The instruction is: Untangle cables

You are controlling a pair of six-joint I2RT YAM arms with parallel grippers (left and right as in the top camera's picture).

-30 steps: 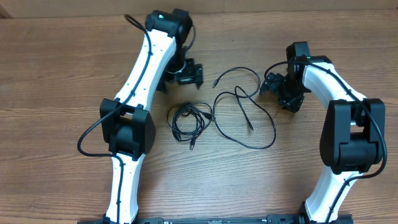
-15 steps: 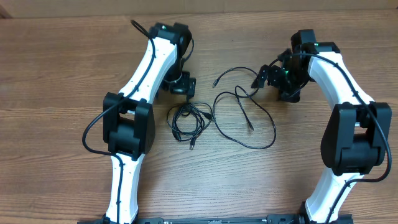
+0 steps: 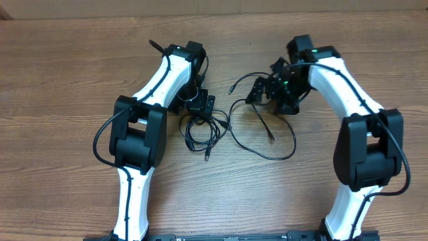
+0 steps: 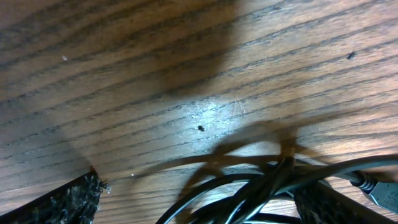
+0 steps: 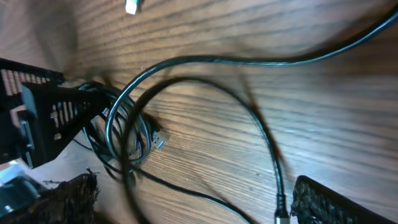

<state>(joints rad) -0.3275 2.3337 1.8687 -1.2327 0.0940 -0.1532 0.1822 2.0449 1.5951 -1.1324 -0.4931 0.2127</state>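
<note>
**Overhead.** The left claw hangs right over the far edge of the coiled bundle. The rest of that small coil lies on the table just on the near side of the claw, toward the robot's base. The right claw sits above the far end of the loose cable. This cable's big open loop runs away from the claw toward the base, with its long axis roughly along that line. Each arm is therefore nearer its own cable. The bundle and the loop lie just beside each other between the two claws, and whether they cross cannot be told from here.

**Left wrist.** The left claw stands wide, with one fingertip in each lower corner and nothing held. The bundle's strands pile up just inside the finger on the right of the view, off centre. A plug lies just outside that finger. I judge that a small shift toward that side would centre the strands before any closing.

**Right wrist.** The right claw is also spread wide and empty. The loose cable sweeps across ahead of it and comes down just inside the fingertip on the right of the view. The bundle lies ahead on the other side, beside the left claw.
</note>
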